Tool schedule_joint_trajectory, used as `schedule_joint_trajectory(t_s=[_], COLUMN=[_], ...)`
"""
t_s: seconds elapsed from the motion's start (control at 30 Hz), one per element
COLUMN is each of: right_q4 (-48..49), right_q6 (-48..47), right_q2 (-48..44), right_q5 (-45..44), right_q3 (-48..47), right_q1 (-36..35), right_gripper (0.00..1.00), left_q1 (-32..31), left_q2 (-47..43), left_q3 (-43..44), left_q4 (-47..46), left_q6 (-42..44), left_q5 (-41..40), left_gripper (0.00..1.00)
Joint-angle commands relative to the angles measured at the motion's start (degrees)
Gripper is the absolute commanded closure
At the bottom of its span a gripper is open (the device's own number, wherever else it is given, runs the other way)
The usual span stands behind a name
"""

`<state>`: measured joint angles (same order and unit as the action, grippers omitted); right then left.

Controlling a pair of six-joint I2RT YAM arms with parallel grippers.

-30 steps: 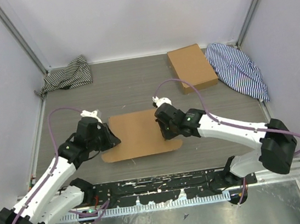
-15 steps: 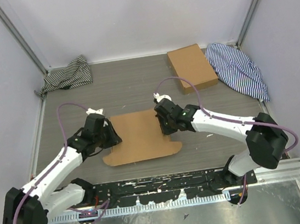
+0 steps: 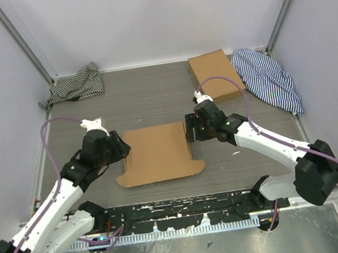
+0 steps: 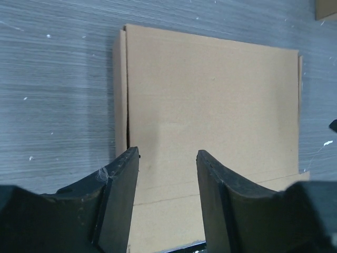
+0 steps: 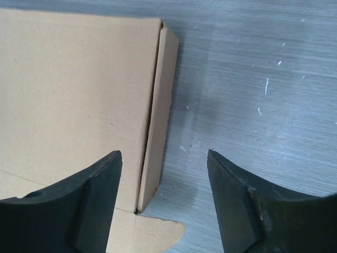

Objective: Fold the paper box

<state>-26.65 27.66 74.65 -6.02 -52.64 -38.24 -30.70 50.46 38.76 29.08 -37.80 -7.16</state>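
The paper box [image 3: 157, 153] lies flat and brown in the middle of the table, its top panel down and a rounded flap [image 3: 194, 168] spread toward the near edge. My left gripper [image 3: 120, 146] hovers at its left edge, open and holding nothing. In the left wrist view the open left gripper [image 4: 168, 153] looks down on the box [image 4: 210, 89]. My right gripper [image 3: 193, 129] stands open just off the box's right edge. In the right wrist view the right gripper [image 5: 164, 154] straddles the box's narrow side wall [image 5: 160, 116] without touching it.
A smaller brown cardboard box [image 3: 215, 76] sits at the back right, beside a blue striped cloth [image 3: 269, 79]. A dark striped cloth [image 3: 75, 84] is bunched in the back left corner. A black rail [image 3: 180, 209] runs along the near edge.
Both grippers have opened and drawn back from the box, the left one leftward, the right one to the right and farther back. The box now lies squarer and flatter.
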Motion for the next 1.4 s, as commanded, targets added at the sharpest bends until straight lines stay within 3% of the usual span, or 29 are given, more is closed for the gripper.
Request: schedule_joint_trajectory(t_s=[0.0,0.13,0.4,0.73,0.93,1.37], right_q4=[6.08,9.00,12.31,16.37,16.26,15.05], right_q6=[0.16,0.94,0.87,0.29,-1.21,-1.70], right_q2=[-2.64,-0.30,3.39,8.35,12.41,30.50], right_q5=[7.18,8.71,10.94,16.80,16.47,16.85], right_q3=[4.96,6.21,6.62,6.37,0.30,-18.79], right_q1=[0.55,0.62,0.74,0.79,0.88,5.34], right_gripper=[0.25,0.23,0.23,0.37,0.39,0.44], left_q1=[-0.04,-0.02,0.01,0.01,0.02,1.81], left_q2=[-7.70,-9.24,-2.78,5.64,11.08,30.10], left_q3=[-6.62,-10.55,-10.76,-10.67,-7.36,9.07], left_q4=[2.58,0.00,-5.15,-12.55,-16.88,-18.78], left_q6=[-2.64,-4.09,-2.75,-2.09,-0.24,5.48], left_q5=[-4.37,-4.48,-4.41,-1.79,-1.17,-0.89], left_gripper=[0.44,0.43,0.43,0.43,0.44,0.45])
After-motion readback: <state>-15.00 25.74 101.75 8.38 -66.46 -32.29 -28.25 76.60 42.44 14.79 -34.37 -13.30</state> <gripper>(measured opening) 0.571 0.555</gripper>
